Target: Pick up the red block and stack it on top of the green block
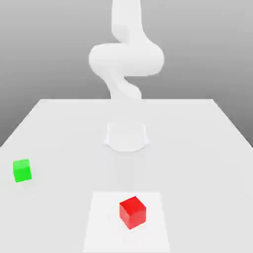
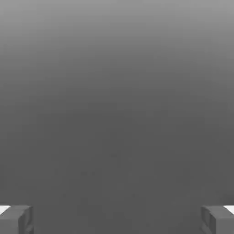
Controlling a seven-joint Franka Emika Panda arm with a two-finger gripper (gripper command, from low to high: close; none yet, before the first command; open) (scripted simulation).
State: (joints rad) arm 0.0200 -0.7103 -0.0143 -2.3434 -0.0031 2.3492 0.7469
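my claw (image 2: 117, 220) hangs spread wide, empty, ready for the red block (image 1: 132, 212); the green block (image 1: 21, 170) waits around ten o'clock from it.

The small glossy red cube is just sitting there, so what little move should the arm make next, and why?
Probably swing the open end effector over the small glossy red cube and start down. The cube rests free on the white table, apart from the small green cube, and nothing lies between the fingertips.
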